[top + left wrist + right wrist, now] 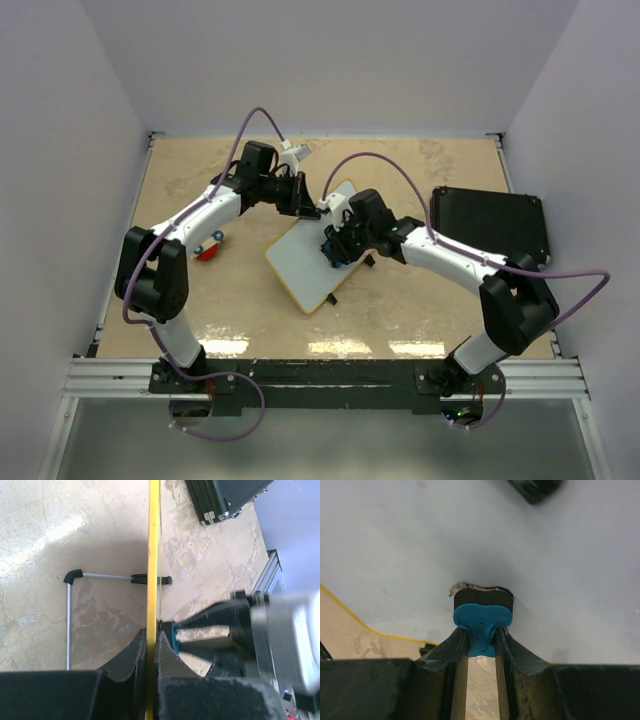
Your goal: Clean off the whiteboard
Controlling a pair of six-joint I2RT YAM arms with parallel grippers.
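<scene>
The whiteboard (pixel 300 265) with its yellow frame lies tilted at the table's middle, propped on a wire stand (pixel 68 625). No writing shows on its white face (pixel 470 530). My left gripper (pixel 303 200) is shut on the board's far edge; in the left wrist view the yellow frame (pixel 153 555) runs edge-on between its fingertips (pixel 152 635). My right gripper (pixel 338 250) is shut on a blue eraser (pixel 482 620). The eraser's black felt (pixel 482 597) is pressed against the board face. The eraser (pixel 173 635) also shows in the left wrist view.
A black rectangular case (pixel 490 222) lies at the right, also in the left wrist view (pixel 225 497). A small red and blue object (pixel 208 247) sits left of the board. White walls enclose the table on three sides.
</scene>
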